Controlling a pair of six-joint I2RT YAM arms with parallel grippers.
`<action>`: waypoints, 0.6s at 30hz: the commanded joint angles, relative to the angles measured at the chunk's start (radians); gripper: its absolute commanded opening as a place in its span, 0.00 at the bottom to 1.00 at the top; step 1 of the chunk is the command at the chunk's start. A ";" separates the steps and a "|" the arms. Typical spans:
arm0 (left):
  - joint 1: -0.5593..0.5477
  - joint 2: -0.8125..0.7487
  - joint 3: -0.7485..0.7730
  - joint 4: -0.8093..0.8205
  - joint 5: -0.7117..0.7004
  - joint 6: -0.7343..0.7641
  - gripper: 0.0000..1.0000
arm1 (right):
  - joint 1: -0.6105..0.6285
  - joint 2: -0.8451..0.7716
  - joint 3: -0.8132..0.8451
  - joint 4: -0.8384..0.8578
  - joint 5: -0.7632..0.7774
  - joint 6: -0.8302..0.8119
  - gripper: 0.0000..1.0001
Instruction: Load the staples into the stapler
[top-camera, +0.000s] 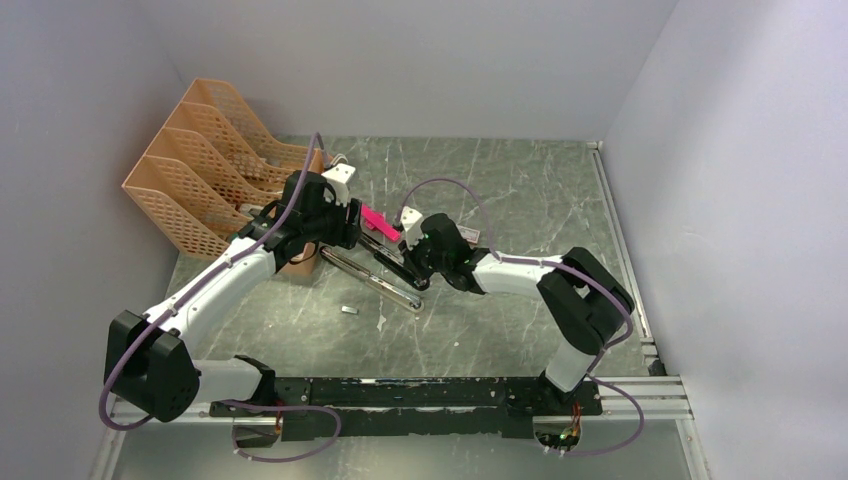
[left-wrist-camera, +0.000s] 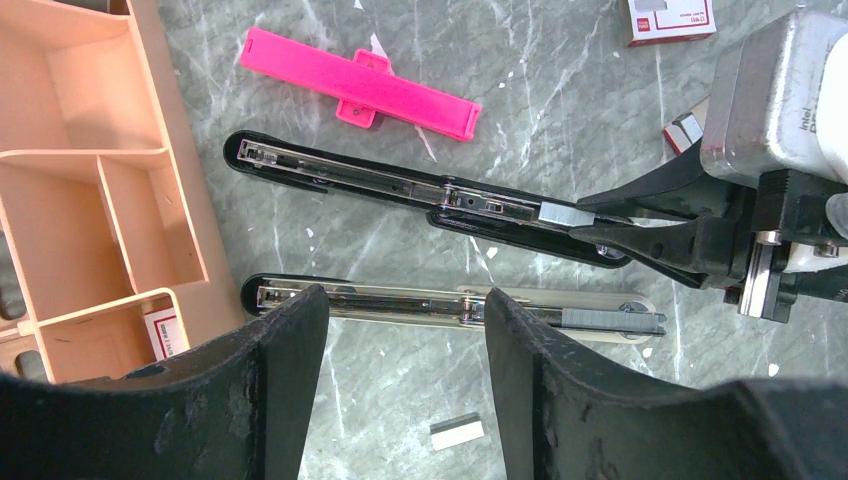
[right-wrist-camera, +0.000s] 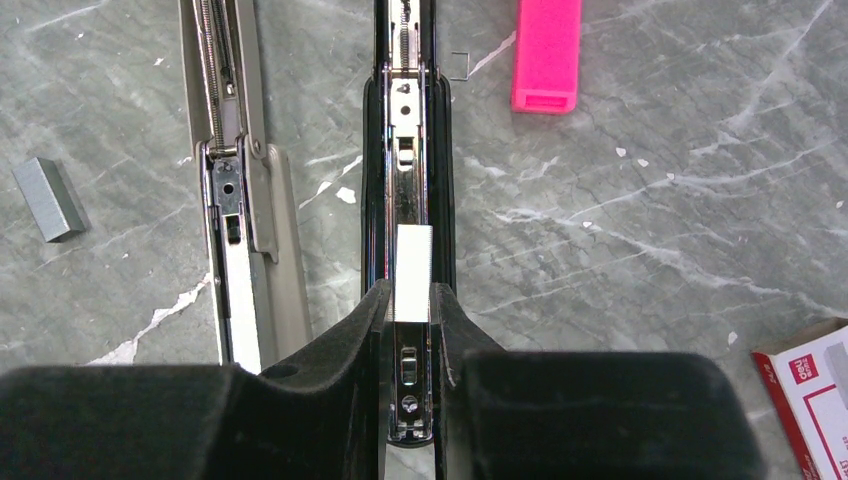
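Note:
The black stapler (left-wrist-camera: 400, 185) lies open on the marble table, its silver rail (right-wrist-camera: 404, 120) facing up. A short silvery strip of staples (right-wrist-camera: 412, 272) sits over the rail, and my right gripper (right-wrist-camera: 410, 295) is shut on it, fingers straddling the stapler's near end. From the left wrist view the same strip (left-wrist-camera: 565, 212) shows at the right gripper's fingertips (left-wrist-camera: 640, 240). My left gripper (left-wrist-camera: 400, 305) hangs open above a second long pale rail piece (left-wrist-camera: 450, 300). A loose staple strip (left-wrist-camera: 457, 431) lies on the table between its fingers.
A pink plastic piece (left-wrist-camera: 360, 82) lies beyond the stapler. White boxes with red print (left-wrist-camera: 670, 18) (right-wrist-camera: 815, 390) sit to the side. A peach desk organiser (left-wrist-camera: 100, 190) and file holder (top-camera: 200, 170) stand left. Only one staple block (right-wrist-camera: 50, 198) lies loose.

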 joint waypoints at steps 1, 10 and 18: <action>0.007 -0.017 -0.009 0.027 -0.010 -0.001 0.64 | 0.007 -0.028 0.014 -0.073 0.012 0.015 0.00; 0.007 -0.020 -0.010 0.029 -0.011 0.000 0.64 | 0.008 -0.060 0.018 -0.127 0.024 0.007 0.00; 0.007 -0.018 -0.011 0.031 -0.008 0.001 0.63 | 0.008 -0.077 0.024 -0.151 0.041 0.005 0.00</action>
